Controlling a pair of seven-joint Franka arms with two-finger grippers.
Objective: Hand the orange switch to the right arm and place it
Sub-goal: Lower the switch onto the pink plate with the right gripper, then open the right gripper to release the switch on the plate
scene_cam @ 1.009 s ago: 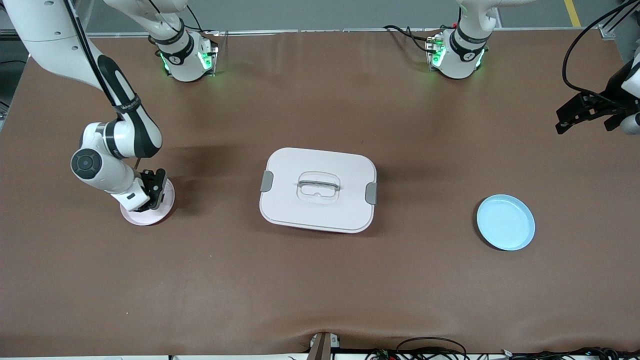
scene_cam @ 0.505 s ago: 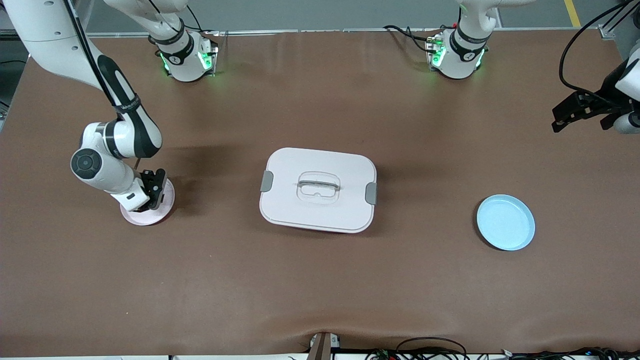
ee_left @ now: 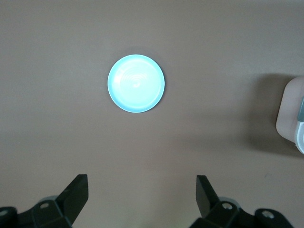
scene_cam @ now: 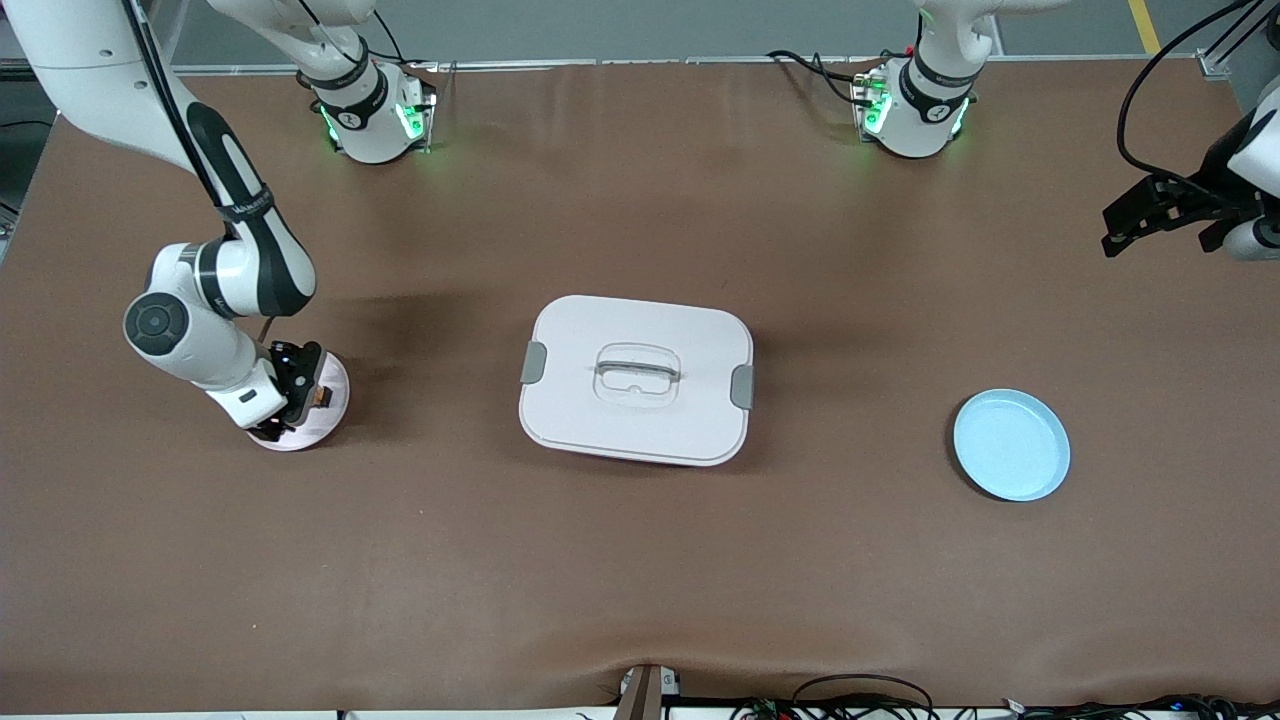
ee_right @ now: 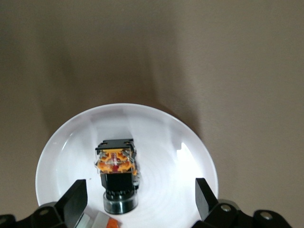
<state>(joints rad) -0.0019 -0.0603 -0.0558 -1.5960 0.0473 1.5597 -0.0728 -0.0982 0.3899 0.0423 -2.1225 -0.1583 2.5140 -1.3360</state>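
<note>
Orange switch lay on the pink plate toward the right arm's end of the desk, and in the right wrist view we saw it resting free on the plate's pale floor, its black body and orange middle between the fingers and touching neither. We found the right claw low over that plate with its fingers spread wide and holding nothing. A small white-and-grey piece with an orange patch showed at the plate's edge close to the camera. Near the middle of the desk sat the white lidded box, its grey clips at either end. Toward the left arm's end lay the blue plate, bare. The left claw waited in the air above that end of the desk, its fingers wide apart and empty, with the blue plate in its wrist view.
</note>
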